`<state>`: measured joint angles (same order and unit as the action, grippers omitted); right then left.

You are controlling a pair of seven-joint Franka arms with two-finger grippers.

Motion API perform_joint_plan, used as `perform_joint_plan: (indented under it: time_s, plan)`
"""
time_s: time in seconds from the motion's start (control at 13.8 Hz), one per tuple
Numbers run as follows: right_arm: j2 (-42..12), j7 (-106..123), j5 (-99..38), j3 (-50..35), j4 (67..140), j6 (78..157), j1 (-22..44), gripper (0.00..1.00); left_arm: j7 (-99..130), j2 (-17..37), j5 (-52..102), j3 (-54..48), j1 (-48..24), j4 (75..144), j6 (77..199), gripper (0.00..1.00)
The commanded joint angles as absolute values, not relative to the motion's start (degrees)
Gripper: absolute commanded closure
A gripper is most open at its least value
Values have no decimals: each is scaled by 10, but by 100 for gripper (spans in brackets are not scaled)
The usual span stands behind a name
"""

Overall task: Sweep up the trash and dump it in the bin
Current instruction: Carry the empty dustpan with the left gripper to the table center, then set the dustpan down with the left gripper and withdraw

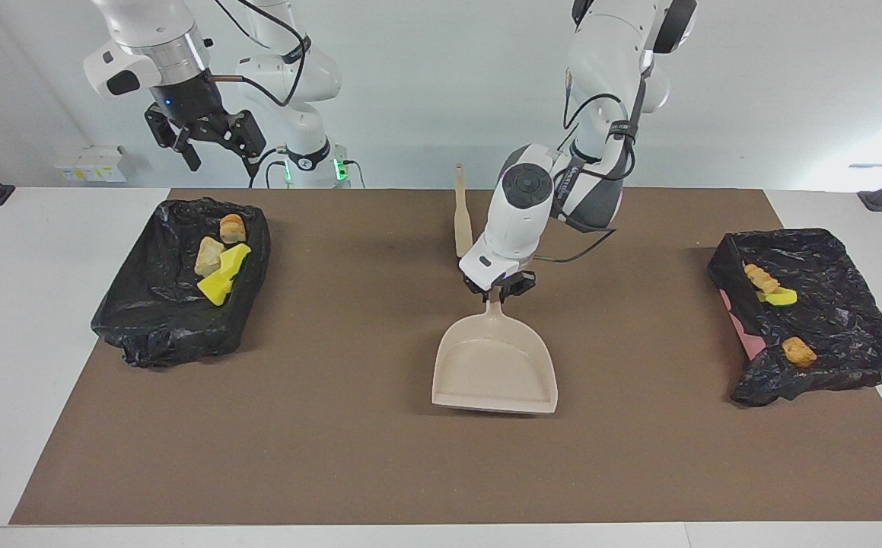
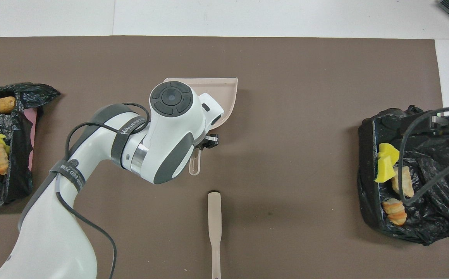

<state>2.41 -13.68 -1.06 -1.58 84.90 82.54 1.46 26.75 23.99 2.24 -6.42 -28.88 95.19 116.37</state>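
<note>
My left gripper [image 1: 495, 290] is shut on the handle of the beige dustpan [image 1: 494, 365], which is held low over the middle of the brown mat with its open lip pointing away from the robots. From overhead the left arm covers most of the dustpan [image 2: 226, 95]. Trash lies in two black-lined bins. The bin [image 1: 159, 327] at the right arm's end holds a yellow sponge chunk [image 1: 224, 278] and bread lumps [image 1: 209, 255]. The bin [image 1: 844, 320] at the left arm's end holds two bread lumps [image 1: 798, 351] and a yellow scrap [image 1: 780, 297]. My right gripper [image 1: 212, 148] hangs open above its bin.
A beige brush [image 1: 462, 221] lies on the mat nearer to the robots than the dustpan, its handle [image 2: 215, 232] pointing toward them. White table borders the brown mat [image 1: 349, 457] on all sides but the robots' side.
</note>
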Motion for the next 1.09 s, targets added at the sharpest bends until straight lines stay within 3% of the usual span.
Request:
perform_joint_plan:
  time_s: [0.0,0.07,0.36,1.02]
  plan:
    - [32,-122,-11,-7,853,816,22,0,275,244,27,-53,-303,953,1185,37]
    - [33,-122,-12,-7,853,816,23,0,281,243,26,-52,-304,953,1181,0]
    - [33,-121,-11,-11,853,796,18,0,280,227,24,-46,-280,950,1180,0]
    - [33,-84,-4,-15,853,798,19,0,146,187,23,-46,-136,940,1154,0]
